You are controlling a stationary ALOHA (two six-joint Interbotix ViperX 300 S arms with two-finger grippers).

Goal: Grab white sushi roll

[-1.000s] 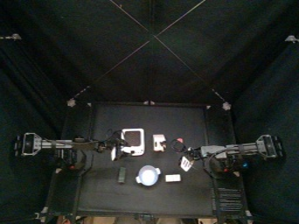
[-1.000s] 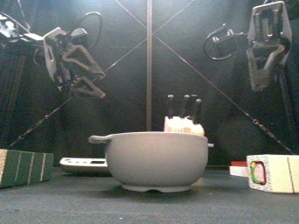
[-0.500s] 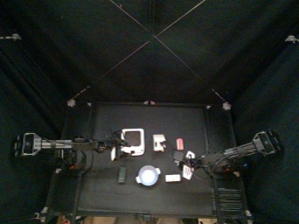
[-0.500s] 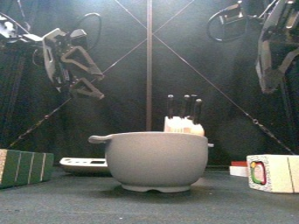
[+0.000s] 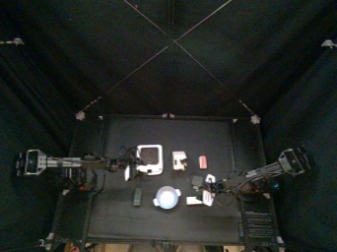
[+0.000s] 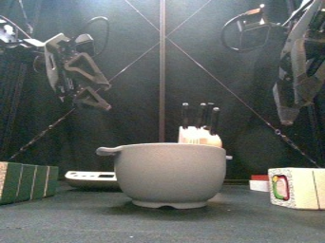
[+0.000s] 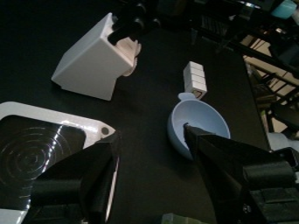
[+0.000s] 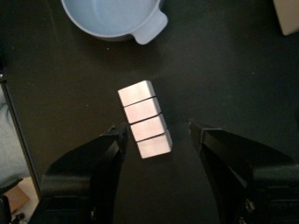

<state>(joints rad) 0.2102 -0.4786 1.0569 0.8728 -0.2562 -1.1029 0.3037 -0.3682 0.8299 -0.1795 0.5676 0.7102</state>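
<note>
Since a second ago the right gripper (image 8: 158,149) has swung over the white sushi roll (image 8: 146,120) beside the bowl (image 8: 114,19), fingers wide; descending off-centre could nudge it away.

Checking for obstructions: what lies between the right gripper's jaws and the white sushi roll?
Nothing: the right wrist view shows the white sushi roll directly ahead of the right gripper, with nothing in between.

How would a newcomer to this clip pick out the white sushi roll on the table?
Start at the round pale-blue bowl near the table's front edge. Beside it, towards the right arm, lies the white sushi roll, a plain white oblong block scored into segments. Unlike the larger white hob with a dark centre, it is plain and tiny.
</note>
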